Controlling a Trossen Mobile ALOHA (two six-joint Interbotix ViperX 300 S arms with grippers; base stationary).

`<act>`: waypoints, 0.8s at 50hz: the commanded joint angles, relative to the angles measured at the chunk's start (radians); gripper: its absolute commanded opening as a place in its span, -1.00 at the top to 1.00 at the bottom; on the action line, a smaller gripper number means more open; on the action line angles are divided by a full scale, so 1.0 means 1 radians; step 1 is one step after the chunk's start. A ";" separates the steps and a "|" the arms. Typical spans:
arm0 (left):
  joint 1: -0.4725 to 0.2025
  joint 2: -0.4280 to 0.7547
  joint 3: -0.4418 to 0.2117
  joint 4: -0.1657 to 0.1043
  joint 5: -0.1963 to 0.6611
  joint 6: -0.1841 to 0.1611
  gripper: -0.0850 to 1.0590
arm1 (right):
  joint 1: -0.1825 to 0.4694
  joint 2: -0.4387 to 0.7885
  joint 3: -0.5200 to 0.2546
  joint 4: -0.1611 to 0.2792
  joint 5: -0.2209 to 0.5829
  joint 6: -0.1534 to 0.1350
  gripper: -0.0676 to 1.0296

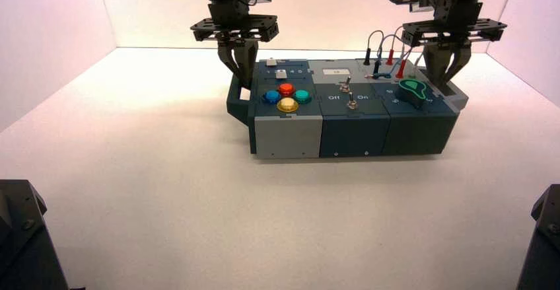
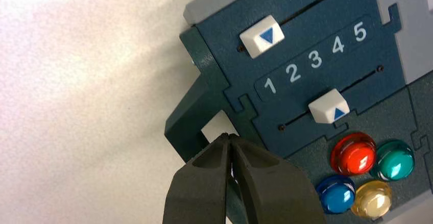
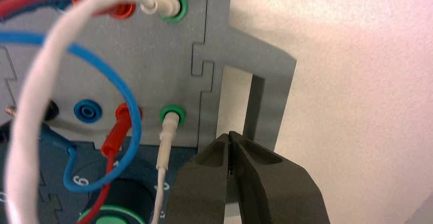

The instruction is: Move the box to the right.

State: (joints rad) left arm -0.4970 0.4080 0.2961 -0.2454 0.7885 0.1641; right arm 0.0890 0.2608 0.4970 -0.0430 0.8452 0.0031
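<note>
- Left gripper (image 1: 242,73), fingers pressed together, reaches down into the dark teal handle (image 2: 196,113) at the box's (image 1: 350,115) left end.
- Right gripper (image 1: 444,73), fingers likewise together, sits at the grey handle (image 3: 258,89) on the right end.
- Box rests mid-desk (image 1: 165,191).

White surface, 1 item on it.
From my high view I see the pale matte surface (image 1: 152,197) carrying only the box (image 1: 350,115), which sits flat slightly right of centre, near the back wall.
</note>
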 commanded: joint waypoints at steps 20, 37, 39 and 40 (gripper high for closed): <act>-0.150 -0.015 -0.034 -0.031 0.017 -0.002 0.90 | 0.044 -0.002 -0.021 0.014 -0.037 0.008 0.91; -0.219 0.014 -0.110 -0.041 0.051 -0.005 0.90 | -0.023 -0.005 -0.009 -0.012 -0.035 0.008 0.91; -0.225 0.017 -0.120 -0.044 0.054 -0.005 0.90 | -0.028 -0.005 -0.008 -0.014 -0.035 0.008 0.91; -0.230 0.020 -0.127 -0.046 0.054 -0.006 0.90 | -0.031 -0.005 -0.008 -0.017 -0.035 0.006 0.91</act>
State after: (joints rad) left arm -0.5522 0.4387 0.2332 -0.2454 0.8498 0.1565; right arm 0.0337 0.2684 0.4924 -0.0690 0.8176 0.0061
